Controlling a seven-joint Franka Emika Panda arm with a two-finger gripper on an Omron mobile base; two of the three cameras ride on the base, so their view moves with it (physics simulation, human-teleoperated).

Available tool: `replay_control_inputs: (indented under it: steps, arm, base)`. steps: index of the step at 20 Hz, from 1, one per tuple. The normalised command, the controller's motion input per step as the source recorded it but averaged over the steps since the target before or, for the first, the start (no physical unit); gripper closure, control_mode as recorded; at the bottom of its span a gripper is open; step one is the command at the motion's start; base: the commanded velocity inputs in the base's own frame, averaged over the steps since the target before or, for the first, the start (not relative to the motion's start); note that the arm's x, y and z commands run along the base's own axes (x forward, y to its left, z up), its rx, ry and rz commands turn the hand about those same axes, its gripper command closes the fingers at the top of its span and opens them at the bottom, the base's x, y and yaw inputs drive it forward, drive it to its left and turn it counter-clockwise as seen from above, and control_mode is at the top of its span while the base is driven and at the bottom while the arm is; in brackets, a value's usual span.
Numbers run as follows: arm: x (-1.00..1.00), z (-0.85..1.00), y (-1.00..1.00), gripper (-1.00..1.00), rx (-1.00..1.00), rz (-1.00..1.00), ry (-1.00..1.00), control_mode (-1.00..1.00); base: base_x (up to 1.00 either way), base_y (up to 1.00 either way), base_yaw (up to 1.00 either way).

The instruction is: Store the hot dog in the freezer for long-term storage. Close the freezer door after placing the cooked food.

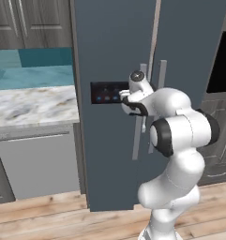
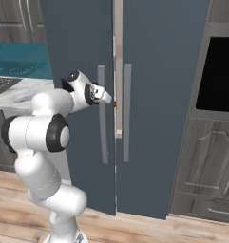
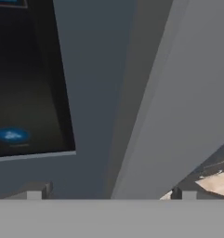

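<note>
Two doors: the freezer (image 2: pixel 135 95) is nearly shut, you see only a slit.
Gripper (image 2: pixel 108 97): open, empty, beside the freezer door's handle (image 2: pixel 102 114), probably to push it shut.

Both base views face the freezer (image 1: pixel 114 47) from opposite sides; hand view looks close.

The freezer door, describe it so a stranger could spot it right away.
Find the tall slate-blue freezer beside the marble counter. The freezer door is its counter-side door. Unlike its plain neighbour, it carries a dark control panel beside its grey handle.
</note>
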Motion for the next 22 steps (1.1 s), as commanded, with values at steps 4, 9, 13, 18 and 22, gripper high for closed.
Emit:
replay_control_inputs:
  steps: [4,9,13,18,22]
  arm:
    - [0.44,0.00,-0.06,-1.00,0.00,0.00,0.00,-1.00]
    - [0.57,0.00,-0.03,-1.00,0.00,0.02,0.00,-1.00]
    - [0.47,0.00,-0.03,-1.00,0.00,0.02,0.00,-1.00]
    - [0.47,0.00,0.00,-1.00,0.00,0.01,0.00,-1.00]
    - [0.48,0.00,0.00,-1.00,0.00,0.00,0.00,-1.00]
  base:
    - [0.00,0.00,0.00]
    - [0.00,0.00,0.00]
    - [0.00,0.00,0.00]
    - [0.00,0.00,0.00]
    - [0.00,0.00,0.00]
